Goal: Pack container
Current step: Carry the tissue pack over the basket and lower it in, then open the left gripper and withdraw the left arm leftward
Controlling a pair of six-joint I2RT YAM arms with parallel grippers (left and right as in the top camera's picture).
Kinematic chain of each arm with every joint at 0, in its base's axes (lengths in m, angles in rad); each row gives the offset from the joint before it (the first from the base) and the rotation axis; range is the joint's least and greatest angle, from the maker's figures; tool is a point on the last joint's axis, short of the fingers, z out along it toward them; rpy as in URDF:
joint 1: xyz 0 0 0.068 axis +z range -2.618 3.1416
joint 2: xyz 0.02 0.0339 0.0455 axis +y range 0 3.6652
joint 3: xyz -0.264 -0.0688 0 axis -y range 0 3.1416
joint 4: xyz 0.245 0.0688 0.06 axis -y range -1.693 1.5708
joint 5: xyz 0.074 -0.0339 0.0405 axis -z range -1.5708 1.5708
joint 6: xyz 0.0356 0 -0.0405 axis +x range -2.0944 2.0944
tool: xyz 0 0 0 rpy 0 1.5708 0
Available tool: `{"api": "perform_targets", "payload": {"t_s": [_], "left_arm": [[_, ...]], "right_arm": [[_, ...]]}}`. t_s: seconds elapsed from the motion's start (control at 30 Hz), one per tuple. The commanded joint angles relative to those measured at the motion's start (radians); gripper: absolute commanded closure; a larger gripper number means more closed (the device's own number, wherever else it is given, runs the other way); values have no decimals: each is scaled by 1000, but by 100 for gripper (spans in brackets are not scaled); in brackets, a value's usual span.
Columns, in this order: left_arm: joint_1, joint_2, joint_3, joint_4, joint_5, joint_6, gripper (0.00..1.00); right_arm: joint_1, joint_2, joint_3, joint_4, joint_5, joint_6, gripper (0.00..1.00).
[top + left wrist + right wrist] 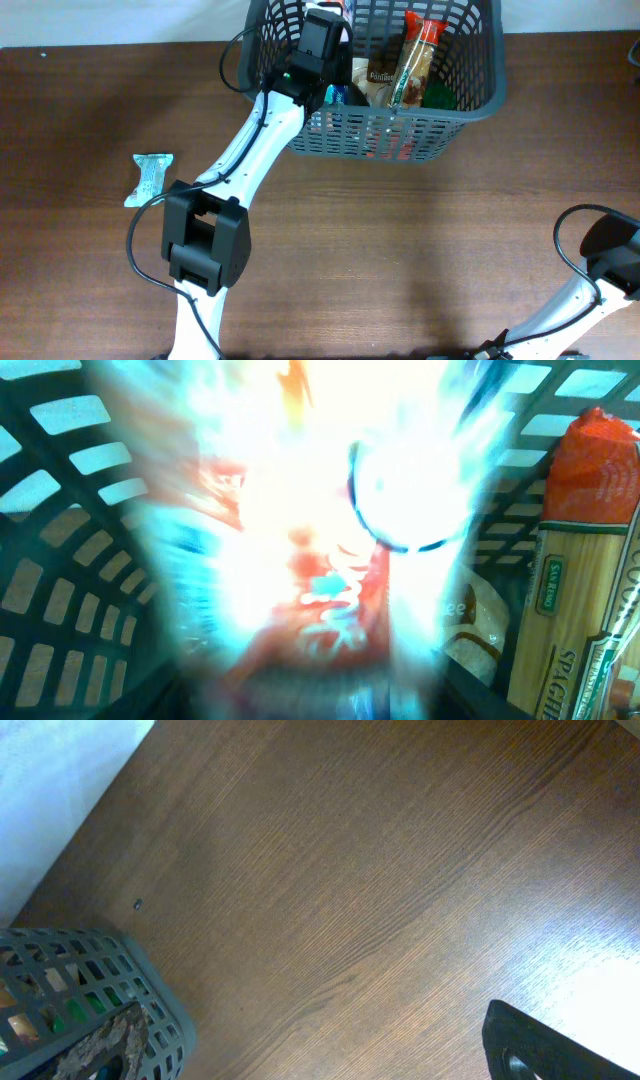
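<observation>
Container (445, 130): big dark grey plastic basket, rounded rectangle, lattice-slotted walls, thick rim. It stands on the brown wood table (400, 250) at the far edge. It surrounds the left claw (330, 22), which reaches down inside at its left end. Left wrist view is washed out by white-blue glare with red-orange packaging blurred close under the claw, which is about half open and opening.

Right of the left claw, inside the basket, a spaghetti packet (575, 600) with an orange-red top leans upright, and a beige packet (378, 80) sits between them. A small pale green wrapped bar (152, 177) lies on the table well apart from the left claw, outside the basket.

Right claw (545, 1045): a dark corner shows, over bare table, well apart from the container. It is wide open.
</observation>
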State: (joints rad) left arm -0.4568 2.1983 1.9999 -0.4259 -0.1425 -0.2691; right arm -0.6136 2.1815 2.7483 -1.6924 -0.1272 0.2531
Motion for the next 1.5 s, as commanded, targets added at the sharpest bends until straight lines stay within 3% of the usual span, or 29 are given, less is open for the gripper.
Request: {"api": "perform_targets", "payload": {"t_s": [0.0, 0.23, 0.43, 0.67, 0.77, 0.9, 0.93, 1.1, 1.33, 1.47], "left_arm": [[3, -3, 15, 11, -16, 18, 40], [23, -3, 43, 24, -15, 50, 39], [48, -29, 241, -46, -16, 195, 32], [100, -125, 505, -322, -130, 218, 26], [130, -185, 533, -466, -193, 219, 16], [187, -249, 532, -663, -277, 219, 15], [222, -266, 532, -780, -266, 218, 15], [310, -270, 529, -1010, -243, 214, 15], [488, -270, 523, -1161, -133, 220, 14], [628, -270, 515, -1196, 76, 341, 14]], "right_arm": [[5, 3, -1, -6, 16, -10, 1], [5, 3, -1, -6, 16, -10, 1], [5, 3, -1, -6, 16, -10, 1], [5, 3, -1, -6, 16, -10, 1], [5, 3, -1, -6, 16, -10, 1], [5, 3, -1, -6, 16, -10, 1], [5, 3, -1, -6, 16, -10, 1], [5, 3, -1, -6, 16, -10, 1], [5, 3, -1, -6, 16, -10, 1], [5, 3, -1, -6, 16, -10, 1]]}}
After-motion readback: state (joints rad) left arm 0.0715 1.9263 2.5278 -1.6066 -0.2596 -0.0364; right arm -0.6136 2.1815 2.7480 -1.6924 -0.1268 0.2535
